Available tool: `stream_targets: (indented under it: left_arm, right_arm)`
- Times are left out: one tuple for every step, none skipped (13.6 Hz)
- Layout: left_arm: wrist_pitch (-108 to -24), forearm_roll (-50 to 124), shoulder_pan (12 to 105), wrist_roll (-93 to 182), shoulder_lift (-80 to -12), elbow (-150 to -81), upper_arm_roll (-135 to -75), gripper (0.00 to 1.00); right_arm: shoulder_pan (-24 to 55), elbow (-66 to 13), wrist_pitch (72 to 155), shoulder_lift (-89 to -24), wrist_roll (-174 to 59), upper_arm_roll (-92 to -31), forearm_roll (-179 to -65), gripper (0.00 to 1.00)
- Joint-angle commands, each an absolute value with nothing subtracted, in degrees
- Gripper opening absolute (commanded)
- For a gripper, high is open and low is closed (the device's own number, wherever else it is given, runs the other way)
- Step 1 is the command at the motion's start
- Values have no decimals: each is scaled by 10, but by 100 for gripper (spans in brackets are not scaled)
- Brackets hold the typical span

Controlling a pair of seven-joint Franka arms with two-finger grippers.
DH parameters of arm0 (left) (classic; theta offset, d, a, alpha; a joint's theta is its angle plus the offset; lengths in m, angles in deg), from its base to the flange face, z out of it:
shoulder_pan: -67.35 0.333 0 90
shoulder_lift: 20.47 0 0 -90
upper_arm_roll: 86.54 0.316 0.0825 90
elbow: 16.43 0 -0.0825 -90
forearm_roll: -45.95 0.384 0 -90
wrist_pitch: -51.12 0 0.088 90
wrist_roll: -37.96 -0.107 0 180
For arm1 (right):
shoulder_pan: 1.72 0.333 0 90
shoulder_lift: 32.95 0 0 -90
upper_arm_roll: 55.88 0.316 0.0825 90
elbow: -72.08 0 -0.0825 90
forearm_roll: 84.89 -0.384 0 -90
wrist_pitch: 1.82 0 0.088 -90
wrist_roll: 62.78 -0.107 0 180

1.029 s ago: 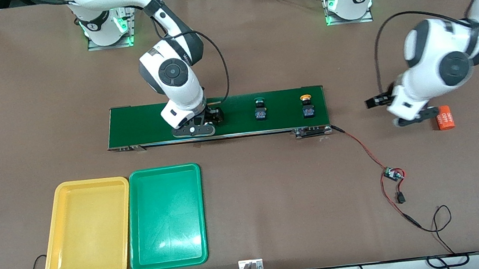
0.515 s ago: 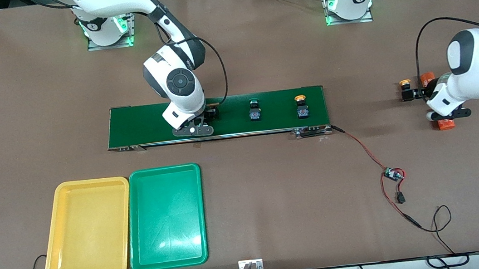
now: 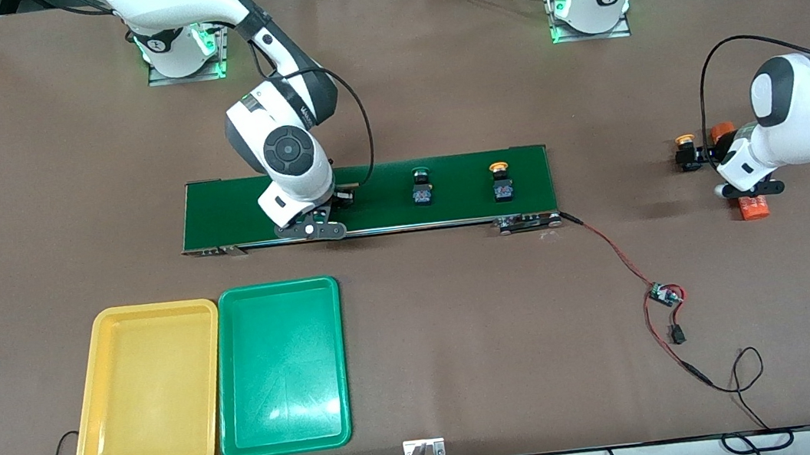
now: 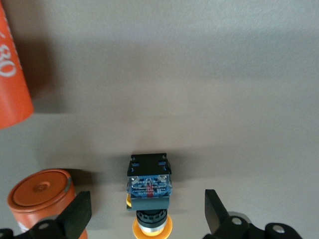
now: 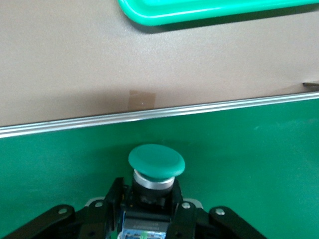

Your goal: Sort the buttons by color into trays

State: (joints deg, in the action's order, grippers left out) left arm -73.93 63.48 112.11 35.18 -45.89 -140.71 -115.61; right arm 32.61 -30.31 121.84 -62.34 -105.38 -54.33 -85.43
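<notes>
My right gripper (image 3: 341, 198) is low over the dark-green belt (image 3: 233, 214), shut on a green-capped button (image 5: 156, 162) whose black body sits between the fingers (image 5: 112, 199). On the belt, toward the left arm's end, lie a second green-capped button (image 3: 421, 185) and a yellow-capped one (image 3: 500, 179). Past the belt's end, my left gripper (image 3: 701, 156) stands open around another yellow-capped button (image 4: 149, 184) that lies on the table, with the fingers (image 4: 77, 216) apart from it. The yellow tray (image 3: 147, 390) and green tray (image 3: 281, 366) sit side by side, nearer the front camera than the belt.
One orange cylinder (image 3: 722, 133) stands right beside the left gripper's finger, and another (image 3: 754, 208) lies on the table close by. A red-and-black wire with a small circuit board (image 3: 664, 295) trails from the belt's end toward the table's front edge.
The right gripper has shut on the green-capped button and shifted toward its own end of the belt. The left arm swung over the yellow-capped button. Both loose belt buttons drifted toward the right arm's end.
</notes>
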Motion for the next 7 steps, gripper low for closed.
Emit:
stream_targets:
  left_arm:
    - [-747, 648, 1138, 344, -470, -1415, -1162, 100]
    - [-747, 648, 1146, 344, -479, -1415, -1161, 100]
    - [-748, 648, 1147, 344, -482, -1413, -1160, 100]
    - [-748, 648, 1147, 344, -485, -1413, -1160, 97]
    - [-748, 648, 1147, 344, -484, -1414, -1160, 87]
    - [-747, 648, 1147, 344, -484, -1414, -1160, 67]
    - [-745, 648, 1146, 344, -483, -1412, -1161, 37]
  right_arm:
    - [318, -297, 1204, -613, -1050, -543, -864, 8]
    - [312, -294, 1204, -610, -1042, -544, -858, 8]
    - [297, -283, 1205, -609, -1016, -544, -855, 8]
    - [276, -253, 1205, -611, -978, -544, -855, 8]
    - [255, -224, 1204, -613, -955, -544, -858, 8]
    - [241, -199, 1204, -620, -941, -544, -857, 8]
    - [234, -176, 1205, -634, -921, -544, -854, 8]
